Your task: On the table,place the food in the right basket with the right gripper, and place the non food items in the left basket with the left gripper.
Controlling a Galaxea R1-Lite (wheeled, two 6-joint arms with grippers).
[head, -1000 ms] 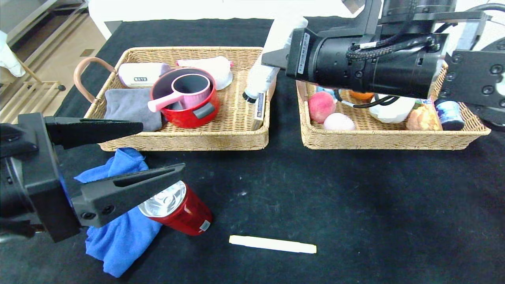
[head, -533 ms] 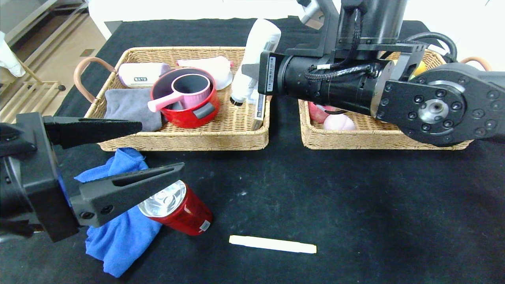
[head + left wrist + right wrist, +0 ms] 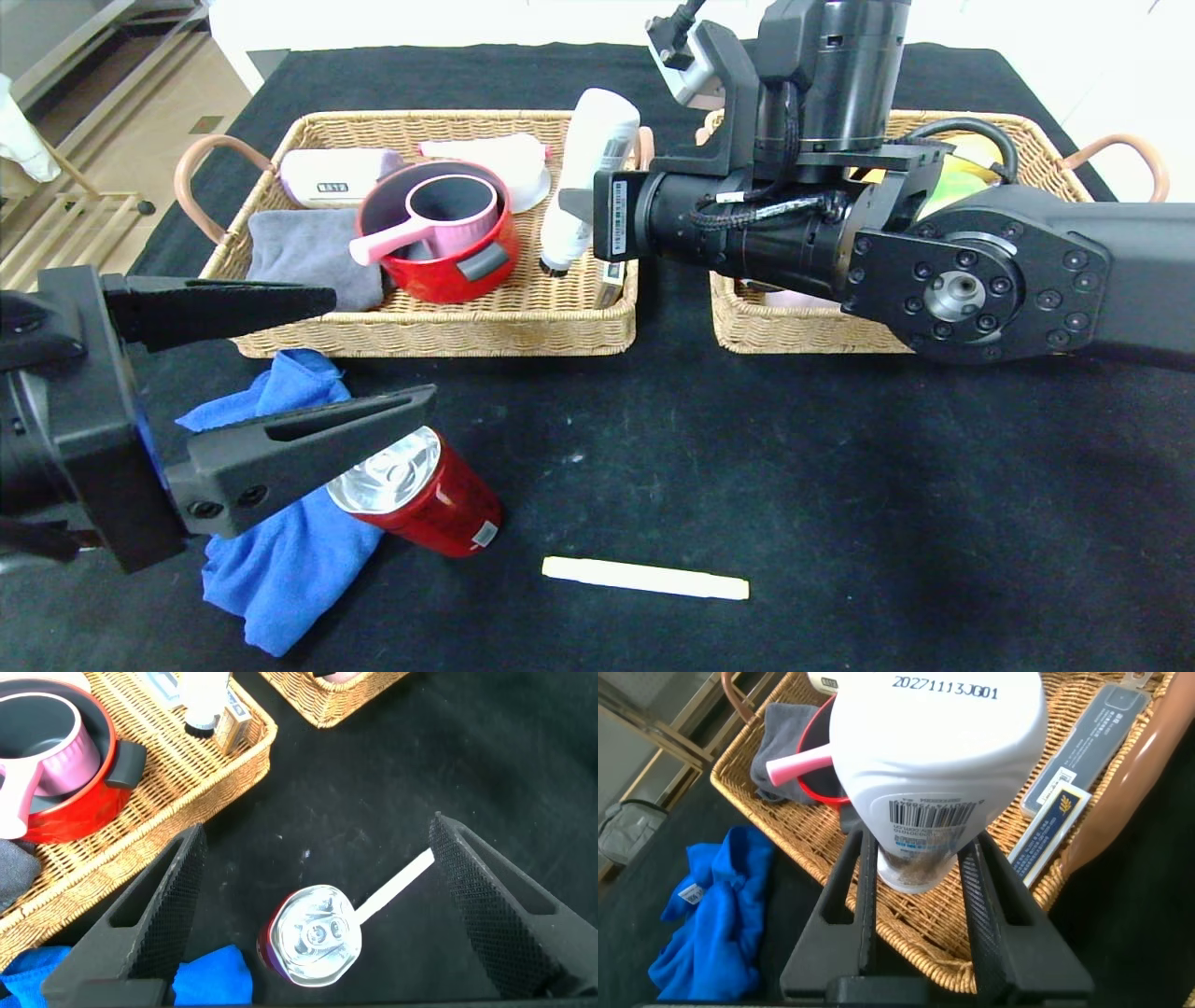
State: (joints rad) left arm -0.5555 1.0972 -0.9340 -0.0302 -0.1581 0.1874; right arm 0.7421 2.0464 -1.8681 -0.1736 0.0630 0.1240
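My right gripper (image 3: pixel 571 201) is shut on a white bottle (image 3: pixel 590 159) and holds it cap-down over the right end of the left basket (image 3: pixel 439 341). In the right wrist view the bottle (image 3: pixel 934 765) sits between my fingers (image 3: pixel 862 873) above the wicker. My left gripper (image 3: pixel 383 347) is open and empty, hovering over a red can (image 3: pixel 429 504) that lies on the table beside a blue cloth (image 3: pixel 280 560). In the left wrist view the can (image 3: pixel 313 935) lies between the spread jaws. A white stick (image 3: pixel 644 579) lies on the table at the front. The right arm covers most of the right basket (image 3: pixel 803 336).
The left basket holds a red pot (image 3: pixel 448 261) with a pink cup (image 3: pixel 453 210), a grey cloth (image 3: pixel 299 252), a white box (image 3: pixel 327 177) and a flat pack (image 3: pixel 613 271) at its right wall. The black table (image 3: pixel 840 523) stretches to the front right.
My right arm has swung left with the white bottle, from above the gap between the baskets to over the left basket's right end. The left gripper has not moved.
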